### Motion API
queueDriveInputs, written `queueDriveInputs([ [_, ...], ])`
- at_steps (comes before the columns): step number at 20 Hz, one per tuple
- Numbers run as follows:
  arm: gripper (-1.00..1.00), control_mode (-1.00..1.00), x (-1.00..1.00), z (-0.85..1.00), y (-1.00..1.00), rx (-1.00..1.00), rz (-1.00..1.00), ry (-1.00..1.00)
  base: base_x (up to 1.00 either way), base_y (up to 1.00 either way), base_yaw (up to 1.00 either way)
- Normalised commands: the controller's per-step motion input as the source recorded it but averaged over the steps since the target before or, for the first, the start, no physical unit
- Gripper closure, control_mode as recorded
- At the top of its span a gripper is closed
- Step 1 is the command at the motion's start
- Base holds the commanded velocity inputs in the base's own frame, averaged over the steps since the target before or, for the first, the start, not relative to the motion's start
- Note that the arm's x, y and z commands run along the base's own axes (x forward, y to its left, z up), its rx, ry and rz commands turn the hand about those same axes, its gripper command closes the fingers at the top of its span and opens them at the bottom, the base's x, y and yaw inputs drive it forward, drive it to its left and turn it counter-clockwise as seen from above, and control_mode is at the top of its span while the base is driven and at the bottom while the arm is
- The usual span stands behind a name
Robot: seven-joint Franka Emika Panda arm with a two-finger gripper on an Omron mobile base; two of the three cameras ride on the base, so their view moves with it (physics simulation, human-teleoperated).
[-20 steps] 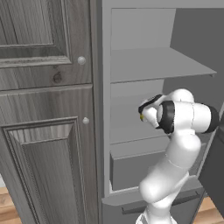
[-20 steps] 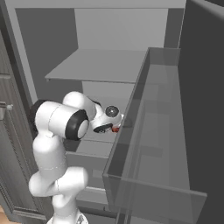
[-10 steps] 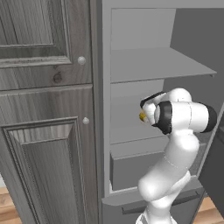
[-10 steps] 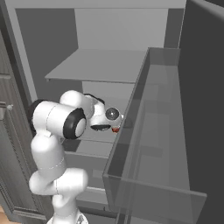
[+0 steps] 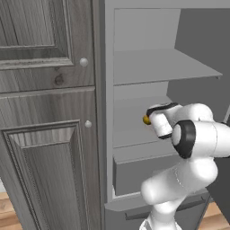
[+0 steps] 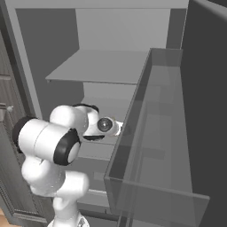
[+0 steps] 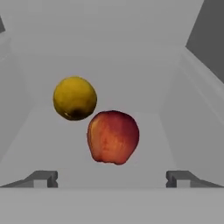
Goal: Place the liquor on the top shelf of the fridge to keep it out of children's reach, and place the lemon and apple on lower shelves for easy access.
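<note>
The gripper (image 7: pixel 112 179) has just sprung wide, letting go of the apple (image 7: pixel 113 137), which now sits free ahead between the jaws, close beside the lemon (image 7: pixel 75 97) on a lower shelf (image 7: pixel 52 144); fruit looks done.

In the left base view the lemon (image 5: pixel 146 120) peeks out mid-frame behind the arm; the fridge (image 5: pixel 108 134) is cut off at the edges

The left base view looks forward from behind the arm's left side at the open fridge (image 5: pixel 148 67) and its neighbouring cupboards (image 5: pixel 45 112). The right base view faces the same fridge interior (past its door). The hand view sits close, looking along a lower shelf (image 7: pixel 52 144).
</note>
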Motion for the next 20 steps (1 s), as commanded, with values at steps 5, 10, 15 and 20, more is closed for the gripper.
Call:
queueDriveInputs([
  [5,-1.00,-1.00,-0.23,0.91,0.00,-0.05,0.00,0.00,0.00,0.00,0.00],
  [10,-1.00,-1.00,-0.44,0.73,0.00,-0.06,0.00,0.04,0.00,0.00,0.00],
  [15,-1.00,-1.00,-0.34,0.83,0.00,-0.02,0.00,0.09,0.00,0.00,0.00],
  [20,-1.00,-1.00,-0.24,0.99,0.00,0.00,0.00,0.20,0.00,0.00,0.00],
])
